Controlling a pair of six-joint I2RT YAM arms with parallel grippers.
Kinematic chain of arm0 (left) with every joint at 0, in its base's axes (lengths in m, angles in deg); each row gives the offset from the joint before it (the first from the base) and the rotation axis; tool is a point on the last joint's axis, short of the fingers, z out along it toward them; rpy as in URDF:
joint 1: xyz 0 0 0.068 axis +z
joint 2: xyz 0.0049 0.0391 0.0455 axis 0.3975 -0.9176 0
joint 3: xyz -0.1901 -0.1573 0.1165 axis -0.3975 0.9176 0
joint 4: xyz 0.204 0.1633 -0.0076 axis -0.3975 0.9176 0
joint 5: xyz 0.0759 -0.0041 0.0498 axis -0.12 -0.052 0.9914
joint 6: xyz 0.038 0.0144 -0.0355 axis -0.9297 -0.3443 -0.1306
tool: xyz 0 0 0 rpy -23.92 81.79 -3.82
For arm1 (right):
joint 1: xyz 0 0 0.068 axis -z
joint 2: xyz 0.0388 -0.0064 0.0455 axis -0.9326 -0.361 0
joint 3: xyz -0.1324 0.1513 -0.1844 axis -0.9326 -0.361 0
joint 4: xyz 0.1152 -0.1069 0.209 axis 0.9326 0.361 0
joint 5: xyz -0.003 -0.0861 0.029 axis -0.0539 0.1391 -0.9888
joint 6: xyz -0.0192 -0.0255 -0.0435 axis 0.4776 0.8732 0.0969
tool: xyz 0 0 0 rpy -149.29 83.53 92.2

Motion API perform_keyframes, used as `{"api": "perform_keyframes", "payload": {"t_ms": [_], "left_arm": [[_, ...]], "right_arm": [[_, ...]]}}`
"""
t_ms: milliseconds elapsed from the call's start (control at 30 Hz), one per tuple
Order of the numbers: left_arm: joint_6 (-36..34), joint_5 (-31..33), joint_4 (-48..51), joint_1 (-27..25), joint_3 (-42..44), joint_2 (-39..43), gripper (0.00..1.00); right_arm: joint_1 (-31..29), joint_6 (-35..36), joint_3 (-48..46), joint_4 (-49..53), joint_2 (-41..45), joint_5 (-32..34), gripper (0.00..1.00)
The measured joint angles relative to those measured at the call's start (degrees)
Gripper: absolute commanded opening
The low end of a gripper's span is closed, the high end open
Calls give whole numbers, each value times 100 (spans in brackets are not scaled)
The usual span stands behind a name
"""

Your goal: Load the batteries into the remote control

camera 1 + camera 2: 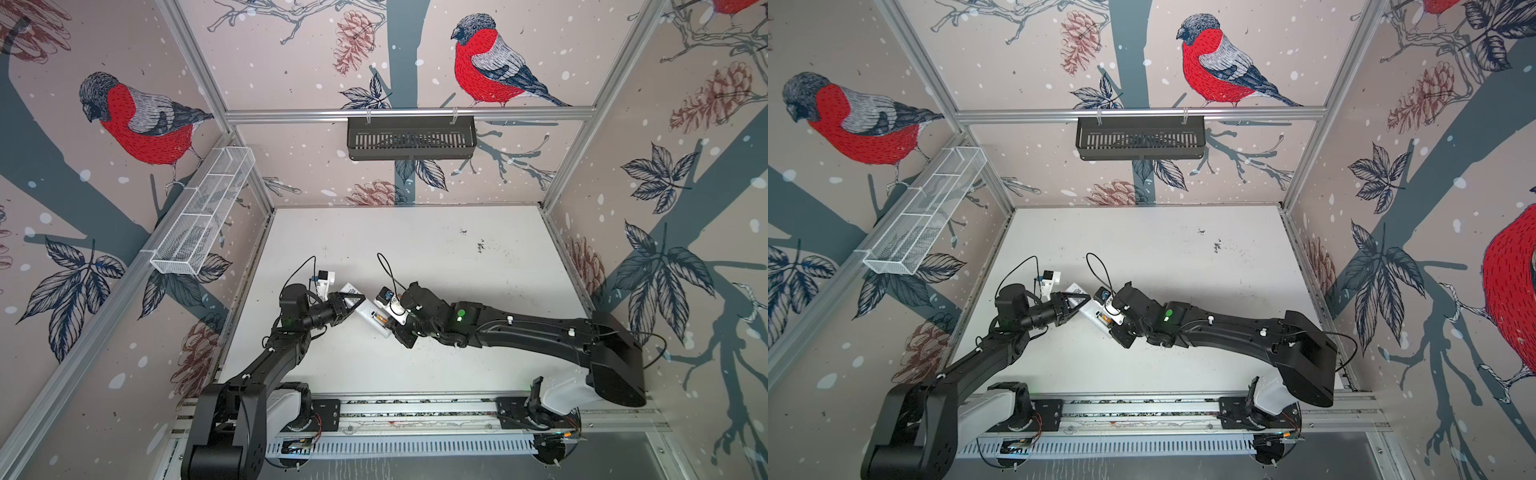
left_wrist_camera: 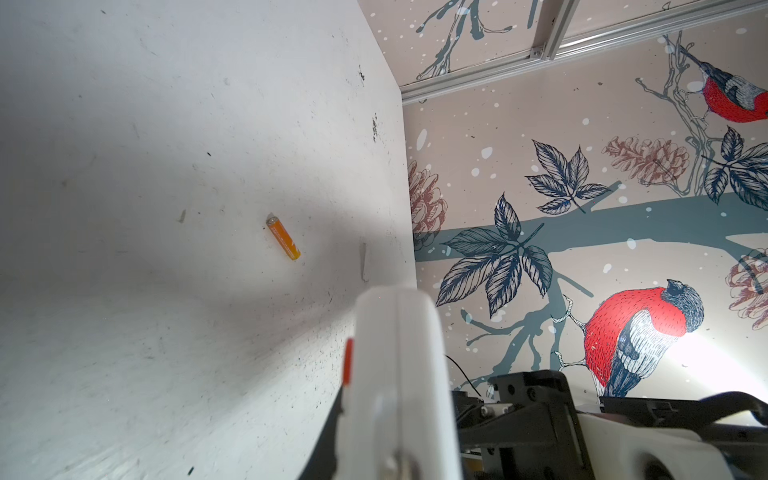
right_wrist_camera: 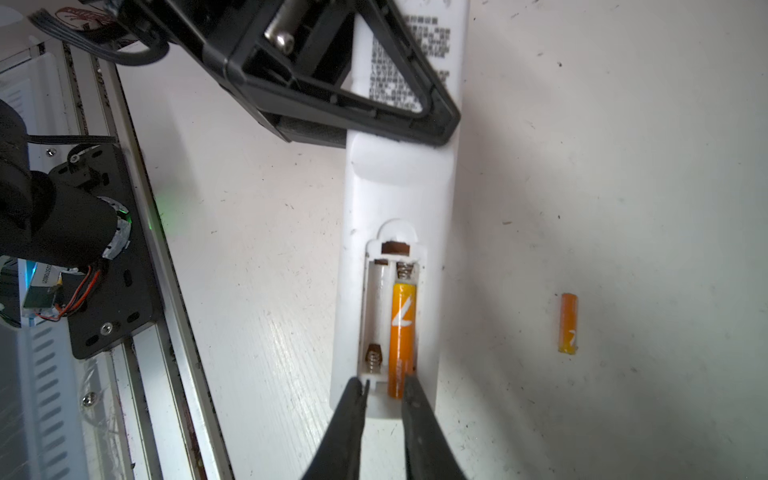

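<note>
So the right gripper (image 3: pixel 384 388) has its jaws only a crack apart, and the near end of one orange battery (image 3: pixel 401 332) pokes in between the fingertips (image 3: pixel 417 415). It touches one finger, with a sliver of white showing before the other, so I wouldn't call that a grasp. That battery sits in one slot of the open compartment (image 3: pixel 379 307) on the back of the remote control (image 3: pixel 395 183), far end up by a spring (image 3: pixel 406 270), near end riding over the compartment's end wall. From the left wrist view an orange sliver stands proud of the remote's back, so it's tilted, not flat. The slot beside it shows a second spring (image 3: pixel 374 357). The left gripper (image 1: pixel 357 300) is clenched on the remote's other half, one triangular finger lying right across the printed label (image 3: pixel 399 62). Can't tell whether the remote rests on the white table (image 1: pixel 415 249) or hangs just over it. The second battery (image 3: pixel 568 323) lies loose on the table off to one side of the remote, apart from it and roughly parallel. In both top views the left arm (image 1: pixel 270 365) and right arm (image 1: pixel 540 332) meet over the table with the remote slanting between them. Further out, a black slotted basket (image 1: pixel 411 137) hangs on the back rail (image 1: pixel 291 114) and a white wire basket (image 1: pixel 203 208) along the left wall (image 1: pixel 83 249).
</note>
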Motion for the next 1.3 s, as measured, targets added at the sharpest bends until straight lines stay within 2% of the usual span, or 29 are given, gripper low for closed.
{"api": "perform_keyframes", "payload": {"t_ms": [567,867,1300], "left_arm": [[-7,31,0,7,4,50,0],[-39,96,4,13,4,50,0],[-107,306,9,28,4,50,0]], "right_arm": [[94,13,11,-57,-236,136,21],[81,144,133,-48,-385,57,12],[190,-48,479,92,-723,-11,9]]}}
